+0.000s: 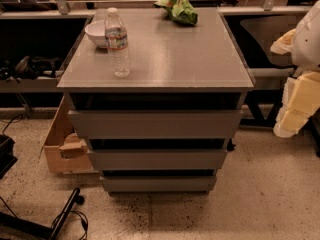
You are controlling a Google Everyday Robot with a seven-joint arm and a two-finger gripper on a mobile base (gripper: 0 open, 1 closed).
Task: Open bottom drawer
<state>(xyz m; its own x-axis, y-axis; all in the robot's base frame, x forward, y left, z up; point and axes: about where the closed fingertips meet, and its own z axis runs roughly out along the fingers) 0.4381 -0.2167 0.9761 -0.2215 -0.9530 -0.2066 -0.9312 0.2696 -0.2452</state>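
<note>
The grey cabinet [159, 59] stands in the middle of the view with three plain drawer fronts stacked one above the other. The bottom drawer [159, 184] is the lowest and shortest front, just above the floor, and sits about flush with the two fronts above it. My gripper [292, 111], cream-coloured on a white arm [307, 34], hangs at the right edge of the view. It is to the right of the cabinet, higher than the cabinet top, and touches nothing.
On the cabinet top stand a clear water bottle [118, 44], a white bowl [96, 33] and a green bag [179, 10]. A cardboard box [65, 146] sits on the floor left of the cabinet. Black cables and a stand [60, 219] lie at the bottom left.
</note>
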